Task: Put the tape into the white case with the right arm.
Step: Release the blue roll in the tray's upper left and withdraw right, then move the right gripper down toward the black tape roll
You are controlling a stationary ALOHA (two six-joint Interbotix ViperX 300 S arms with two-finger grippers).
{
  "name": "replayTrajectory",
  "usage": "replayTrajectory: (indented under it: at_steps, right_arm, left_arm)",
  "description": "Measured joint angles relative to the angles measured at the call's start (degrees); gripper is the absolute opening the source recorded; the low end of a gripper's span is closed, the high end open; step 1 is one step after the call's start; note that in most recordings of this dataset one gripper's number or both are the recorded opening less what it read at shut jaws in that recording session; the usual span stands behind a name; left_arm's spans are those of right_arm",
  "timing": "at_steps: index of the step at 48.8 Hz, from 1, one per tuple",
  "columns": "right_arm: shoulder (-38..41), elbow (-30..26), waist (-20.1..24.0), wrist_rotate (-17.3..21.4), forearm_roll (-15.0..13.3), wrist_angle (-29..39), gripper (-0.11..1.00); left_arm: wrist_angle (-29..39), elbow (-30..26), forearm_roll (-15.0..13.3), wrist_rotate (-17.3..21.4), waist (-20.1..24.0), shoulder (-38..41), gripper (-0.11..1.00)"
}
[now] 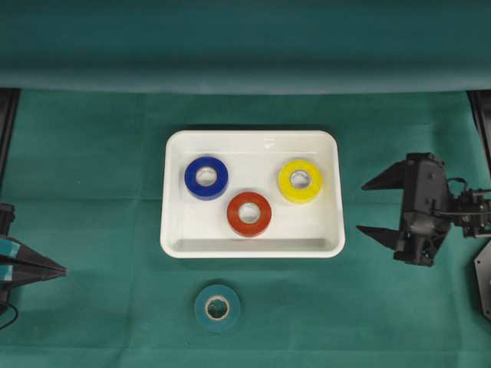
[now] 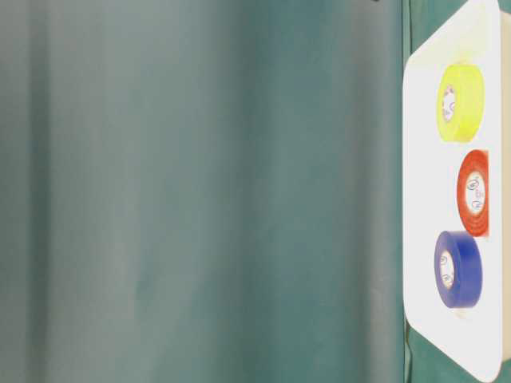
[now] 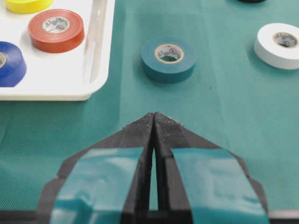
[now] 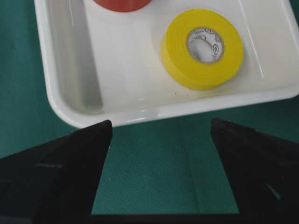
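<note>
Tape rolls, three, blue (image 1: pixel 205 177), red (image 1: pixel 248 214) and yellow (image 1: pixel 300 181), are lying inside the white case (image 1: pixel 175 230); a teal roll (image 1: pixel 217 307) and a white roll (image 3: pixel 279 45) are sitting outside. Right gripper (image 1: pixel 370 207) is hovering beside, jaws apart, empty; left gripper (image 1: pixel 61 269) is resting, jaws together.

Green tape (image 1: pixel 217 307) flat, just outside white case (image 1: pixel 175 239).
</note>
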Motion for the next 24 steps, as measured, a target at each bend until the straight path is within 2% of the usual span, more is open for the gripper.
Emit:
replayTrajectory:
  at_steps: [16, 24]
  right_arm:
    - [-0.5, 0.4, 0.2, 0.1, 0.0, -0.1, 0.57]
    - [-0.6, 1.0, 3.4, 0.0, 0.0, -1.2, 0.57]
  left_arm:
    - [0.1, 0.0, 0.0, 0.0, 0.0, 0.0, 0.0]
    - [0.0, 0.0, 0.0, 0.0, 0.0, 0.0, 0.0]
